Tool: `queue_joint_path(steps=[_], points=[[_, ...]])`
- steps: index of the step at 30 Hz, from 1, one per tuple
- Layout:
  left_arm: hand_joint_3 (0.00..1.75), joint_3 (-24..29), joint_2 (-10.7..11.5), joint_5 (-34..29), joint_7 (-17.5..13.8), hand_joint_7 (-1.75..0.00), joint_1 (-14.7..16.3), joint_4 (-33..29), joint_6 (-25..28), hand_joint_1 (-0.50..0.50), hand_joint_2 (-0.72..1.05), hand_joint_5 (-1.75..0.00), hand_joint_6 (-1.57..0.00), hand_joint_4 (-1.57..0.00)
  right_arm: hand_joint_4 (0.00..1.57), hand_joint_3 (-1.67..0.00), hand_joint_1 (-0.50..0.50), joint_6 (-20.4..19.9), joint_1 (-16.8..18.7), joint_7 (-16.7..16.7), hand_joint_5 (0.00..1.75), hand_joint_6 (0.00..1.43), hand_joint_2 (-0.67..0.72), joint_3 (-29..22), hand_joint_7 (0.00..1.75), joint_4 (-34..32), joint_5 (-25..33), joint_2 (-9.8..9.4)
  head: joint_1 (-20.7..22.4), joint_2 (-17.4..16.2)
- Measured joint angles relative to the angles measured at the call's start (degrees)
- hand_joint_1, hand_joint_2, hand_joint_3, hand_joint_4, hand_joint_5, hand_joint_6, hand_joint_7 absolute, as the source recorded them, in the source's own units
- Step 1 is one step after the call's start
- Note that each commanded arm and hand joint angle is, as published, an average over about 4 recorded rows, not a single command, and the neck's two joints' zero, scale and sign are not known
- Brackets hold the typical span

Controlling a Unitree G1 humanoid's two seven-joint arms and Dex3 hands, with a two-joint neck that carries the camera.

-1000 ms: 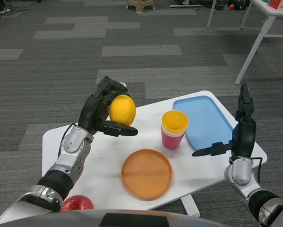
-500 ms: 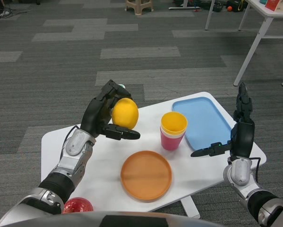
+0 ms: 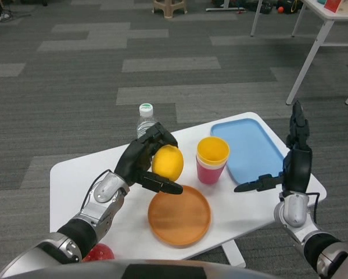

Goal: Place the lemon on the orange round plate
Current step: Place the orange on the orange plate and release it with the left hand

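Showing the release approach: the orange round plate lies on the white surface, and all places are given from it. Just beyond its far-left rim, the left hand grips the lemon, fingers wrapped behind and a thumb beneath; the fruit sits on the hand's right side, raised off the surface, long axis roughly upright. Lowering toward the plate's centre appears to remain. Right of the plate, the right hand waits with fingers spread, holding nothing.
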Motion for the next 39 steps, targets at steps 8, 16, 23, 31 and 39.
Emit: queue_joint_path(steps=[8,16,23,31,39], points=[[0.09,-5.82,0.01,-0.85,-0.03,-1.68,-2.71,8.50,6.45,0.50,0.43,-1.75,-0.48,0.00,0.34,0.00,-0.12,0.00,0.10,0.01,0.00,0.00,0.28,-0.01,0.00,0.05,-0.01,0.07,-0.21,-0.49],[0.09,-12.23,0.10,-1.13,-0.08,-1.68,-5.19,11.89,11.16,0.50,0.43,-1.75,-0.51,0.00,0.34,0.00,-0.12,0.00,0.15,0.01,0.00,0.00,0.28,-0.02,0.00,0.14,0.00,0.07,-0.21,-0.85],[0.09,-15.12,0.22,-1.16,-0.10,-1.66,-6.49,12.68,11.67,0.50,0.47,-1.75,-0.46,0.00,0.34,0.00,-0.12,0.00,0.15,0.01,0.00,0.00,0.28,-0.02,0.00,0.16,0.01,0.07,0.09,-0.76],[0.09,-15.35,0.22,-1.13,-0.10,-1.41,-6.54,12.86,11.67,0.50,0.60,-1.69,-0.22,0.00,0.36,0.00,-0.12,0.00,0.15,0.01,0.00,0.00,0.28,-0.02,0.00,0.17,0.01,0.07,0.12,-0.73],[0.09,-15.41,0.24,-1.04,0.10,-1.06,-6.55,13.21,10.56,0.50,0.69,-1.67,-0.20,0.00,0.34,0.00,-0.12,0.00,0.15,0.01,0.00,0.00,0.28,-0.02,0.00,0.18,0.00,0.07,0.18,-0.81]])
